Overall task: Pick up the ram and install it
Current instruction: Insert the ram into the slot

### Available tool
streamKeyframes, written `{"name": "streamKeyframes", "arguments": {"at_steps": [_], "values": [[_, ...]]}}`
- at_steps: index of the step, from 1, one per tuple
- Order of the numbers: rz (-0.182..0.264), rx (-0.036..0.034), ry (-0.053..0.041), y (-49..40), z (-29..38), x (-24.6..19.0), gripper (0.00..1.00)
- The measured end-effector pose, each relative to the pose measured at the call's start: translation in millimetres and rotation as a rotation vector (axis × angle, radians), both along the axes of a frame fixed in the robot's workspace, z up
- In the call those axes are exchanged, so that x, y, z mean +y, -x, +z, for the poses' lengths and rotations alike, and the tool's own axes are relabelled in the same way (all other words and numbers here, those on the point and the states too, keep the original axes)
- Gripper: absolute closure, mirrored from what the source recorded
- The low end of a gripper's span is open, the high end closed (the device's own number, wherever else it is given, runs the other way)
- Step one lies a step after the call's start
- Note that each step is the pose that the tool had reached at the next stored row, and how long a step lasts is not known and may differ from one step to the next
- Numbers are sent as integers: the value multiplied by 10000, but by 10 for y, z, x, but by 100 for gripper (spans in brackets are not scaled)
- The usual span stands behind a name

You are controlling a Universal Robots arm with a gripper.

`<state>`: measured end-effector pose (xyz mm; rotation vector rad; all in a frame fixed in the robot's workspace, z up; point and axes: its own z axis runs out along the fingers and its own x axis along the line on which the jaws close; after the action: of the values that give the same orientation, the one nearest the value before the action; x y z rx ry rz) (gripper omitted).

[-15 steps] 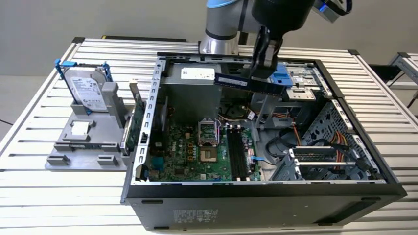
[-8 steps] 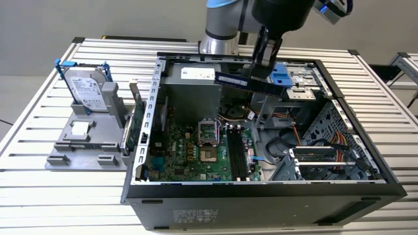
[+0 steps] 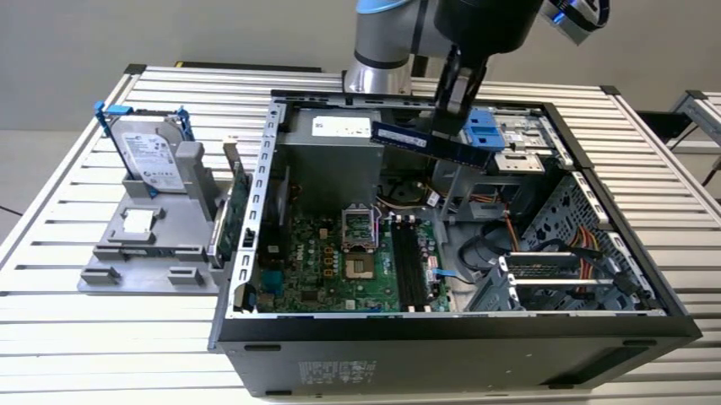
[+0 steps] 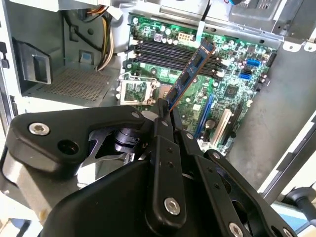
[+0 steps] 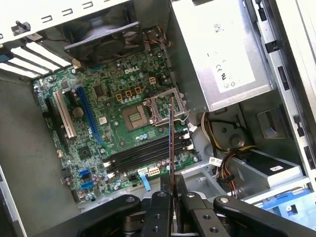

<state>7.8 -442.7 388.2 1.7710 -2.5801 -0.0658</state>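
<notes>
In the exterior view we are seeing the gripper (image 3: 448, 118) clamping the ram (image 3: 420, 140) above the open case (image 3: 451, 325), clear of its walls, with free air down to the slots (image 3: 411, 266). In the second wrist view the fingers (image 4: 160, 123) are pinching the middle part of the ram (image 4: 192, 69), which is slanting out over the board (image 4: 232, 89). In the first wrist view the ram (image 5: 171, 143) is showing edge-on, hanging above the slots (image 5: 143, 154), not touching them

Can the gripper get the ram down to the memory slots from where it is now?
Probably yes. The gripper is shut on the ram above the open computer case, and the memory slots lie bare on the motherboard, with no cable or card across them.
</notes>
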Motion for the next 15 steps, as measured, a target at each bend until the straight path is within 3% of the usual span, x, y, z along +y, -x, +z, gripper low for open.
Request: {"name": "streamKeyframes", "arguments": {"at_steps": [15], "values": [[-1098,-1,-1,2,0,0,100]]}}
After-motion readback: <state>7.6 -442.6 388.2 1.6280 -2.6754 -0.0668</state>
